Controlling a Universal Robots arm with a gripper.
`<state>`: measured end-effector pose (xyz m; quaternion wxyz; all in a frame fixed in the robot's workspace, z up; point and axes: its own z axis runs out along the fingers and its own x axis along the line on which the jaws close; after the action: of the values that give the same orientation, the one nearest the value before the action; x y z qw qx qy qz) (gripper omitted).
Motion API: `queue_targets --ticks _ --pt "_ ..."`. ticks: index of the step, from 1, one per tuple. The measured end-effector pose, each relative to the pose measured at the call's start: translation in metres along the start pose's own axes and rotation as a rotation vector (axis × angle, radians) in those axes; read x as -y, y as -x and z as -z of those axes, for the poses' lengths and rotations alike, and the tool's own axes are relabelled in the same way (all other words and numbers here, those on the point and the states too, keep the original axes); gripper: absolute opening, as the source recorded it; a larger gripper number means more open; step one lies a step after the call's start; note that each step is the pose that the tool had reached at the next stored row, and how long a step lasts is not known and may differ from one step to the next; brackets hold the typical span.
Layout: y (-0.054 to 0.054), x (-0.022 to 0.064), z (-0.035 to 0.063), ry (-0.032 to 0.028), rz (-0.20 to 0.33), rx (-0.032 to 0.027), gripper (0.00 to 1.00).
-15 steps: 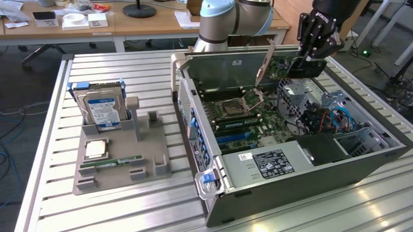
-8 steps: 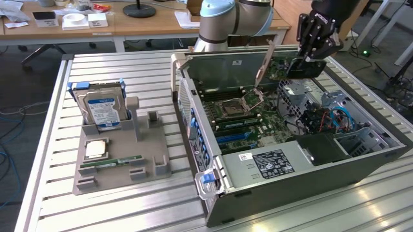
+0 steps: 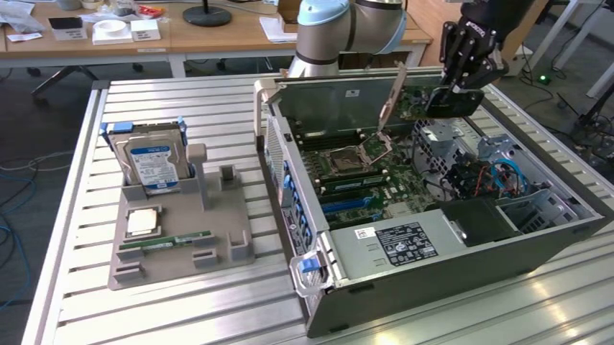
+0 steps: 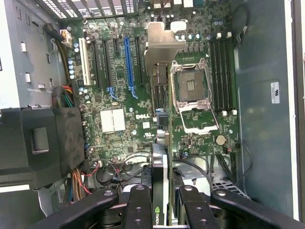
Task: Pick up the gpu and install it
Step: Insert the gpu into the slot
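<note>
Above the open computer case (image 3: 432, 302), the hand (image 3: 453, 97) was closed on the gpu (image 3: 415, 102), holding it on edge, clear of the motherboard (image 3: 384, 190), its silver bracket (image 3: 389, 108) toward the exterior view's left. A hard drive (image 3: 152, 162) stood in a grey holder (image 3: 230, 248) on the desk (image 3: 172, 100).

Open computer case (image 3: 432, 287), hard drive (image 3: 152, 164), grey fixture (image 3: 228, 233)
</note>
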<state>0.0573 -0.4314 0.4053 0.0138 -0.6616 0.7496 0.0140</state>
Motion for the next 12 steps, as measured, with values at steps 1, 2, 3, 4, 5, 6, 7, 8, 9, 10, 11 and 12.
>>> queue_targets --ticks 1,2,3,4,5,6,7,8,9,10,11,12 --pt "0.0 -0.0005 -0.0006 -0.0017 0.0 0.0003 0.27" --pt "-0.0002 -0.0013 -0.0013 -0.005 0.001 0.0006 0.27" --pt "-0.0004 -0.0023 -0.0023 -0.0091 0.001 0.0012 0.27" --pt "-0.0006 -0.0035 -0.0032 -0.0134 0.002 0.0018 0.27" --pt "-0.0007 -0.0045 -0.0039 -0.017 0.002 0.0022 0.27" --pt "-0.0008 -0.0048 -0.0041 -0.0179 0.002 0.0023 0.27" --pt "-0.0008 -0.0048 -0.0041 -0.018 0.002 0.0022 0.27" --pt "-0.0008 -0.0048 -0.0041 -0.0181 0.003 0.0021 0.27" --pt "-0.0008 -0.0049 -0.0041 -0.0181 0.003 0.0022 0.27" --pt "-0.0008 -0.0051 -0.0042 -0.0181 0.003 0.0023 0.27" --pt "-0.0008 -0.0053 -0.0044 -0.0182 0.002 0.0024 0.27" --pt "-0.0009 -0.0058 -0.0049 -0.0191 0.002 0.0026 0.27"
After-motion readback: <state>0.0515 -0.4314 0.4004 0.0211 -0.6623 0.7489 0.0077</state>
